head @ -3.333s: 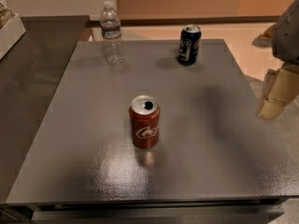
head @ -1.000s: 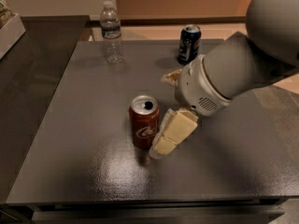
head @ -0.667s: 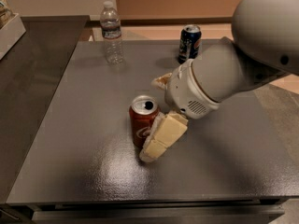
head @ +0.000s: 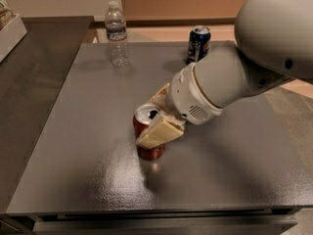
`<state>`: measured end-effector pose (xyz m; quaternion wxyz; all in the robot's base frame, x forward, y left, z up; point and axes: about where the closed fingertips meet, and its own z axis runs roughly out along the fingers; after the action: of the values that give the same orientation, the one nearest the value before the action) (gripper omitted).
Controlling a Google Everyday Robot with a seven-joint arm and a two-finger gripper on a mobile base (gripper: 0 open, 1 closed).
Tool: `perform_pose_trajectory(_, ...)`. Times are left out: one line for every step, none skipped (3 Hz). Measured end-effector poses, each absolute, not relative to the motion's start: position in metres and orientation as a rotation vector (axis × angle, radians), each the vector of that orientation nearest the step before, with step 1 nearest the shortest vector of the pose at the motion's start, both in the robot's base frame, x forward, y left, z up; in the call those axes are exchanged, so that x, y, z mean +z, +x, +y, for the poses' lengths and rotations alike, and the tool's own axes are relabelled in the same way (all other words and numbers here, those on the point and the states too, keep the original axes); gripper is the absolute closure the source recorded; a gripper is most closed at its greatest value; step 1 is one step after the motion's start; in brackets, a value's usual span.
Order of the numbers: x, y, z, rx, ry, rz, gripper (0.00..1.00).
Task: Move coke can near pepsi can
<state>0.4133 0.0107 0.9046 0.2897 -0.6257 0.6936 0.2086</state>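
The red coke can (head: 146, 151) stands upright near the middle of the grey table (head: 73, 131). My gripper (head: 157, 114) has come in from the right and sits over the can, with one cream finger (head: 159, 131) in front of it and the other behind it. The jaws are apart with the can between them, and the can still rests on the table. The dark blue pepsi can (head: 198, 44) stands upright at the far edge of the table, right of centre and well beyond the coke can. My arm hides part of the table between the two cans.
A clear plastic water bottle (head: 117, 33) stands at the far left of the table. A darker counter (head: 29, 72) adjoins the table on the left, with a white box (head: 10, 26) at its far end. The floor lies to the right.
The arm has swung in from the right edge to the coke can. Over the last second the gripper slid further left, so its fingers now straddle the can. The coke can has shifted slightly left and toward the front; the pepsi can has not moved.
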Motion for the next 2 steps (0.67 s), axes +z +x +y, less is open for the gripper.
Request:
perform_pose_trajectory(0.911, 0.42, 0.0, 0.531, -1.61, 1.877, 0.64)
perform_pose_trajectory(0.923, 0.443, -0.032, 0.453, -1.488, 1.939, 0.88)
